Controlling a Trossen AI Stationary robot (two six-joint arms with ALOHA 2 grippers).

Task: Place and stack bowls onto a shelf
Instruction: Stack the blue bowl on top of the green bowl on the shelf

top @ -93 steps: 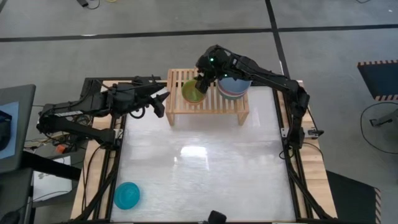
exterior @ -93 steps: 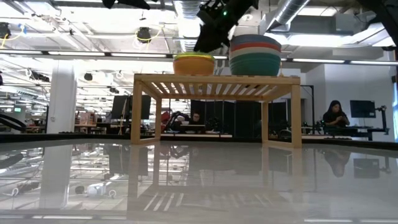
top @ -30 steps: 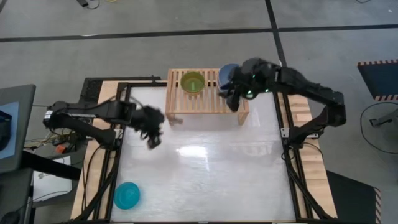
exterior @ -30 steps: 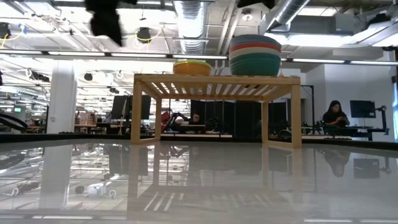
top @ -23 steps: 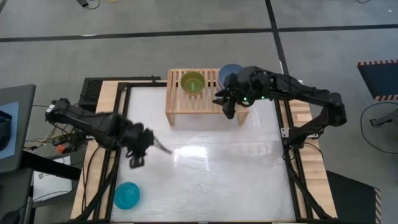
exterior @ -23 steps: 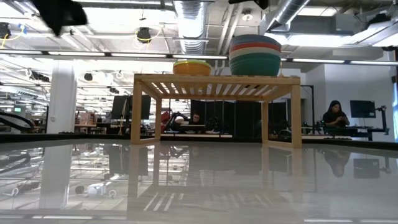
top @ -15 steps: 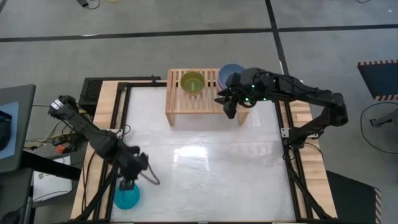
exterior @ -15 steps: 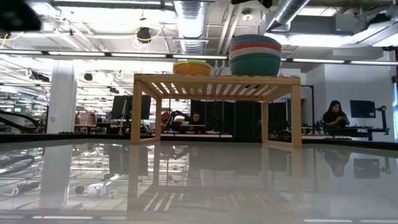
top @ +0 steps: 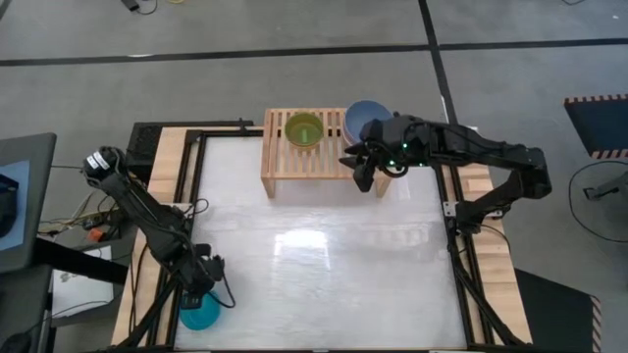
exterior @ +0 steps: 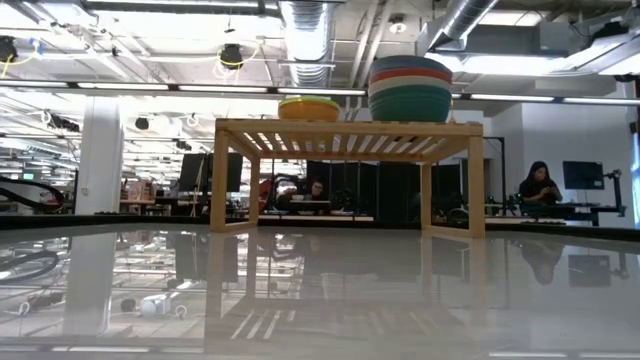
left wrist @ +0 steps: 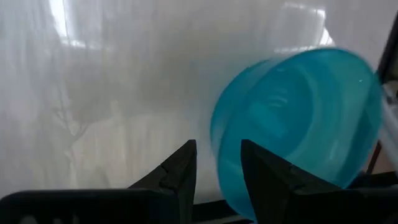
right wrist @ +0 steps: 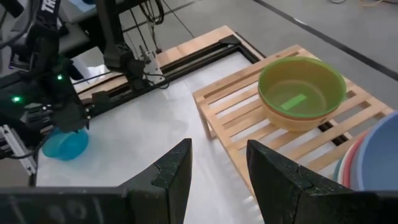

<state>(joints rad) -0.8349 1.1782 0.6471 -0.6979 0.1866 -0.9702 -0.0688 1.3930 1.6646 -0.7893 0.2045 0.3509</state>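
Observation:
The cyan bowl (top: 199, 314) sits upright on the table near its near-left corner; it fills the right part of the left wrist view (left wrist: 298, 124). My left gripper (top: 202, 290) (left wrist: 217, 171) hangs open over it, one finger outside the rim and one over the inside. The light-wood shelf (top: 324, 157) (exterior: 345, 130) stands at the far edge on its four legs. On its slats rest a lime bowl nested in a yellow one (top: 304, 129) (right wrist: 301, 93) and a stack topped by the grey-blue bowl (top: 363, 118) (exterior: 410, 90). My right gripper (top: 364, 176) (right wrist: 221, 168) is open and empty, just near of the shelf's right end. My left gripper comes down from above with its fingers either side of the cyan bowl's rim (left wrist: 214, 140), on the side toward the table's middle. I cannot tell whether either finger touches it. The bowl rests on the table.
The glossy table top (top: 324, 265) stretches between the shelf and the cyan bowl. A black frame (top: 186, 196) and wooden boards edge the table. The shelf's left half (top: 277, 147) carries the lime and yellow bowls. A person sits far off in the room (exterior: 540, 185).
My left gripper has swept from beside the shelf's left end toward the near-left corner and dropped over the cyan bowl. My right gripper has moved away from the lime bowl toward the shelf's near edge. The lime bowl has moved back on the shelf.

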